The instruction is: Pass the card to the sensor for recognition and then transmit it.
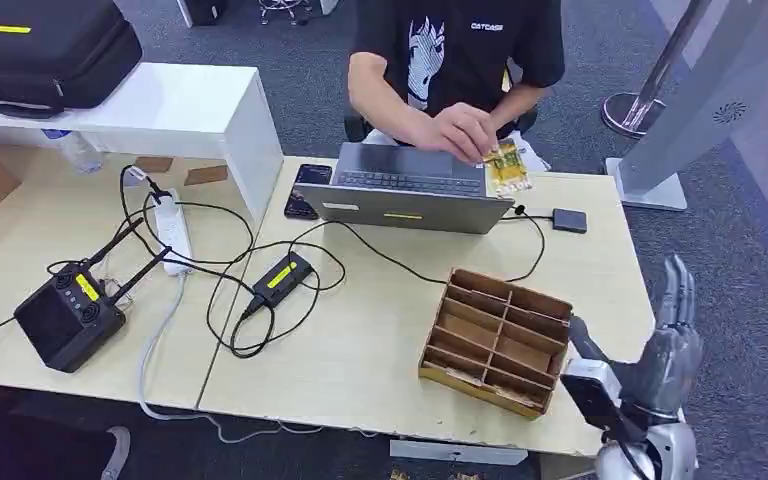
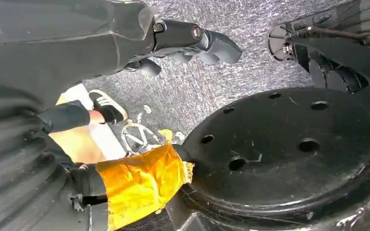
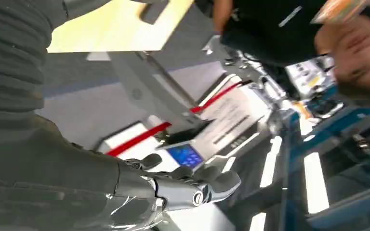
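A person across the table pinches a yellow patterned card (image 1: 505, 165) above the right corner of the grey laptop (image 1: 405, 190). A small black square sensor (image 1: 569, 220) lies right of the laptop, joined to it by a cable. My right hand (image 1: 670, 340) stands raised beside the table's right edge, fingers straight and apart, holding nothing. In the right wrist view that hand (image 3: 183, 185) is stretched out empty, and the card (image 3: 339, 9) is in the person's hand far off. My left hand (image 2: 192, 41) hangs over the carpet with nothing in it.
A wooden divided box (image 1: 497, 340) sits at the near right of the table (image 1: 360, 360), just left of my right hand. A phone (image 1: 307, 190), black cables, a power strip (image 1: 172, 232) and a black device (image 1: 68, 315) lie to the left. A white stand (image 1: 680, 120) rises at the far right.
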Controlling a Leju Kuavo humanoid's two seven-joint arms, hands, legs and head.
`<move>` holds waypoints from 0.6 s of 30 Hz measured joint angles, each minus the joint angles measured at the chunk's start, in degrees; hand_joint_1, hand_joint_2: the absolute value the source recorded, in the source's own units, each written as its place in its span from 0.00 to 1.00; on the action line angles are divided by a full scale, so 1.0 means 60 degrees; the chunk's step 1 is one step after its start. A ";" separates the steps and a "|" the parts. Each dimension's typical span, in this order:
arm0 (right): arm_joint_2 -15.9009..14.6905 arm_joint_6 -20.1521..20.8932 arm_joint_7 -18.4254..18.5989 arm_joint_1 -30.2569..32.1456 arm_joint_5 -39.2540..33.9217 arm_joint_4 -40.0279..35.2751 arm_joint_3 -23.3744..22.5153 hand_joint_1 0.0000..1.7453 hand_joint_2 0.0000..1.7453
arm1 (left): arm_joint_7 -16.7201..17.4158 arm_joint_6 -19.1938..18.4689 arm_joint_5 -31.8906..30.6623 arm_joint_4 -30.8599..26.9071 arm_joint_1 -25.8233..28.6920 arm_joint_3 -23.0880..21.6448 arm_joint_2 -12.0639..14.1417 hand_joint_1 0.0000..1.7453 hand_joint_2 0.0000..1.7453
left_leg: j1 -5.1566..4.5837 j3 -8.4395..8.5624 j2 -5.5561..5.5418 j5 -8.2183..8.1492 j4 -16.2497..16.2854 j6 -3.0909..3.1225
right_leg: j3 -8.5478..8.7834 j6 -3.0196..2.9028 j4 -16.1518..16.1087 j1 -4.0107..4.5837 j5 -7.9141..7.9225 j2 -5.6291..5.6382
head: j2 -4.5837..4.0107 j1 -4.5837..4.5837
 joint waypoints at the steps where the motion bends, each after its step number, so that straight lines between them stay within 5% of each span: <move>1: 0.0000 -0.0059 0.0095 -0.0160 0.0195 0.0055 0.0203 0.00 1.00 | -0.0004 -0.0004 0.0044 0.0000 0.0000 -0.0077 0.0008 0.00 1.00 | 0.0001 0.0000 0.0001 0.0000 0.0000 0.0000 | 0.0000 0.0000 0.0000 0.0000 0.0001 0.0000 | 0.0000 0.0000; 8: -0.0007 -0.0390 0.0919 -0.1381 0.1393 0.0726 0.1627 0.00 1.00 | -0.0015 -0.0058 0.0292 0.0025 -0.0006 -0.0656 0.0099 0.00 1.00 | 0.0002 0.0005 0.0001 0.0007 0.0001 -0.0003 | 0.0001 -0.0005 0.0005 0.0001 0.0006 0.0001 | 0.0000 0.0000; 9: -0.0011 -0.0423 0.1036 -0.1568 0.1532 0.0842 0.1802 0.38 1.00 | -0.0015 -0.0069 0.0321 0.0025 -0.0007 -0.0732 0.0117 0.00 1.00 | 0.0002 0.0005 0.0001 0.0007 0.0001 -0.0003 | 0.0001 -0.0005 0.0005 0.0001 0.0006 0.0001 | 0.0000 0.0000; 10: -0.0015 -0.0471 0.1174 -0.1753 0.1681 0.0984 0.2013 0.94 1.00 | -0.0015 -0.0073 0.0332 0.0029 -0.0012 -0.0806 0.0135 0.00 1.00 | 0.0003 0.0005 0.0001 0.0007 0.0001 -0.0004 | 0.0001 -0.0005 0.0005 0.0001 0.0006 0.0001 | 0.0000 0.0000; 11: -0.0018 -0.0496 0.1290 -0.1924 0.1816 0.1108 0.2191 1.00 1.00 | -0.0018 -0.0076 0.0354 0.0044 -0.0020 -0.0882 0.0139 0.00 1.00 | 0.0003 0.0005 0.0001 0.0007 0.0001 -0.0004 | 0.0000 -0.0005 0.0006 0.0001 0.0006 0.0001 | 0.0000 0.0000; 18: -0.0073 -0.0736 0.2176 -0.3099 0.2807 0.1986 0.3510 0.96 1.00 | -0.0018 -0.0182 0.0499 0.0058 -0.0053 -0.1425 0.0241 0.00 1.00 | 0.0005 0.0006 0.0004 0.0008 0.0001 -0.0005 | -0.0004 -0.0007 0.0009 0.0003 0.0007 0.0004 | 0.0000 0.0000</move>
